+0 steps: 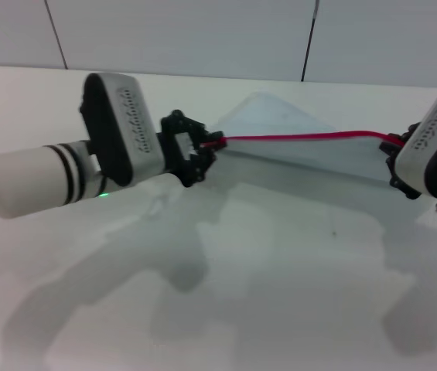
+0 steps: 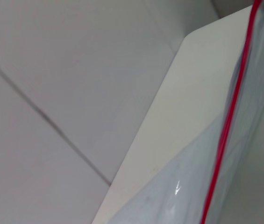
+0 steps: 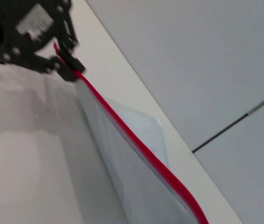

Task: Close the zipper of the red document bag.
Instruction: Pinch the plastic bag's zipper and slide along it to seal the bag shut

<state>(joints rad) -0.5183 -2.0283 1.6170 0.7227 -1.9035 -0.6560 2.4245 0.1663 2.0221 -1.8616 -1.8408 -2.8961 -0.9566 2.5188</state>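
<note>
The red document bag [image 1: 311, 158] hangs above the table as a pale translucent sheet, stretched between my two grippers. Its zipper [image 1: 303, 137] runs as a thin red line along the top edge. My left gripper [image 1: 209, 145] is shut on the zipper's left end; the right wrist view shows this same left gripper [image 3: 72, 66] pinching the red strip [image 3: 136, 140]. My right gripper [image 1: 395, 151] grips the zipper's right end, its fingers partly hidden by the wrist. In the left wrist view the zipper [image 2: 225, 130] crosses the bag [image 2: 169, 196]. I cannot make out the slider.
The white table [image 1: 241, 294] lies under the bag, with both arms' shadows on it. A grey panelled wall [image 1: 203, 31] stands behind the table's far edge.
</note>
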